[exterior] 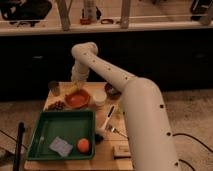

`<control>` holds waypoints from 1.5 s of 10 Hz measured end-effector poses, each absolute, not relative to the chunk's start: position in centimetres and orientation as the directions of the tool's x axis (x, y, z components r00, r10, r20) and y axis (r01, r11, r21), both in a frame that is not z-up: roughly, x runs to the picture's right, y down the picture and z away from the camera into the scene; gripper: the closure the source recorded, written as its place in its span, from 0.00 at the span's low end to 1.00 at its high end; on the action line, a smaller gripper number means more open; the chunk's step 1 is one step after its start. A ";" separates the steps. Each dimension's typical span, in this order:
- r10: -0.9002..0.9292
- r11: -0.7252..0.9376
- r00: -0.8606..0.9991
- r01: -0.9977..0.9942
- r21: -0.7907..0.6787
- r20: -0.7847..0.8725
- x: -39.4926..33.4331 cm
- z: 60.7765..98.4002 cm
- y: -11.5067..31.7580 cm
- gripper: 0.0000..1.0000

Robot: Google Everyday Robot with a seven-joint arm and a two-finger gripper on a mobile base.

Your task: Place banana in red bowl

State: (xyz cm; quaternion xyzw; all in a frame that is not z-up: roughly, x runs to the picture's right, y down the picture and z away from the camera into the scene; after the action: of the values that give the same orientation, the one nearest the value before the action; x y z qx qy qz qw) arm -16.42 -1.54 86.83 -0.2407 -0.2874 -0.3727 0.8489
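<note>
At the far-left rim of the red bowl (77, 99) sat the banana (74, 90), a short pale-yellow piece directly beneath the tool (77, 84). Whether it lay on the rim, hung just above it, or rested on the bench (106, 152) beside the bowl could not be made out. Its long axis seemed to run on a slant, nearer end to the left and farther end to the right, roughly along the bowl's edge. Which end was the stem could not be said. The tool pointed down from the wrist over that spot, and it could not be told whether it was open, closed or gripping the fruit.

Judged from this, the step in hand was the last of the carry or the release at the bowl. The next move probably called for a small shift toward the bowl's middle, then a low release so the piece would not roll off the rim.

Just right of the bowl stood a white cup (99, 97), with a small dark bowl (111, 91) behind it. Nearer lay a green tray (37, 135) holding an orange ball (83, 145).
</note>
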 end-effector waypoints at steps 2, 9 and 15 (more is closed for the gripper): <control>-0.484 0.594 0.558 0.775 -0.215 0.674 -16.9 87.9 -1.3 1.00; -0.444 0.587 0.571 0.768 -0.257 0.691 -16.5 89.9 -0.5 1.00; -0.437 0.591 0.570 0.765 -0.256 0.696 -16.5 89.7 0.1 0.99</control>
State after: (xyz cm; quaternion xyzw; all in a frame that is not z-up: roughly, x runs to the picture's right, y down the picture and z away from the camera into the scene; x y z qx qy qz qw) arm -16.50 0.11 89.69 -0.2774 -0.2957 -0.3570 0.8415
